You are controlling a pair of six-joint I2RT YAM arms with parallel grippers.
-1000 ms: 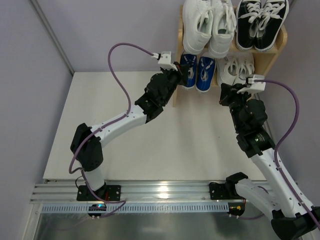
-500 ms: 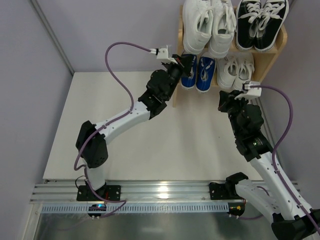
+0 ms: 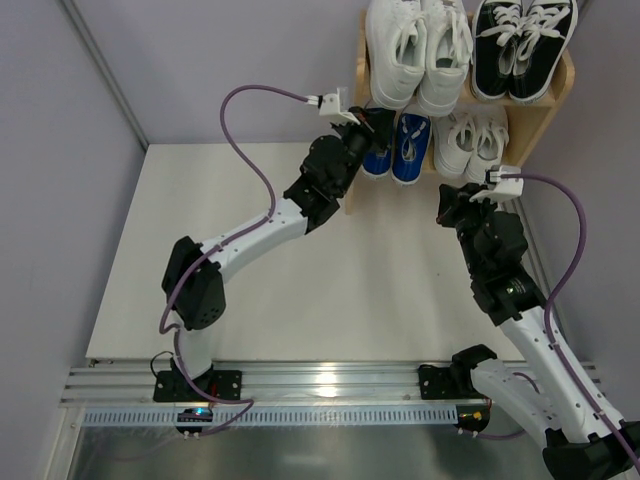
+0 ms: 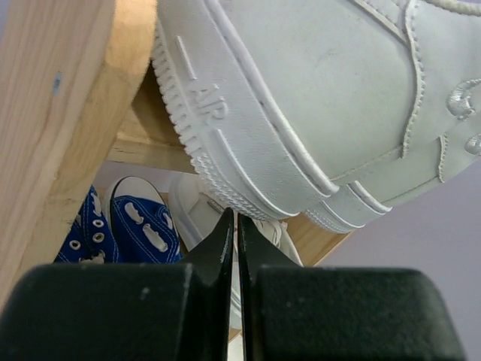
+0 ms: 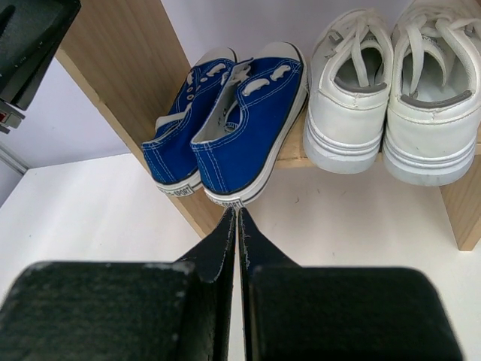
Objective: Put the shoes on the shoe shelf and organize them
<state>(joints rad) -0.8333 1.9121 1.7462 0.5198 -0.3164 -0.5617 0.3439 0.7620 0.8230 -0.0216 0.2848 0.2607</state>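
Note:
The wooden shoe shelf (image 3: pixel 556 95) stands at the back right. Its top tier holds the plain white low-tops (image 3: pixel 418 50) and the black canvas pair (image 3: pixel 523 45). Its lower tier holds the blue canvas pair (image 3: pixel 396 145) and the smaller white lace-ups (image 3: pixel 470 140). My left gripper (image 3: pixel 372 120) is shut and empty, up at the shelf's left panel, just under a white low-top's sole (image 4: pixel 248 143). My right gripper (image 3: pixel 447 198) is shut and empty, on the table side of the lower tier, its tips close to the heel of a blue shoe (image 5: pixel 252 124).
The shelf's left side panel (image 4: pixel 60 113) is close beside my left gripper. A purple wall rises behind the shelf and at the right. The white table (image 3: pixel 250 290) spreads left of the shelf, with the metal rail (image 3: pixel 320 385) at its near edge.
My left gripper has risen from the blue shoes toward the shelf's top left corner. My right arm has drawn back a little from the small white shoes.

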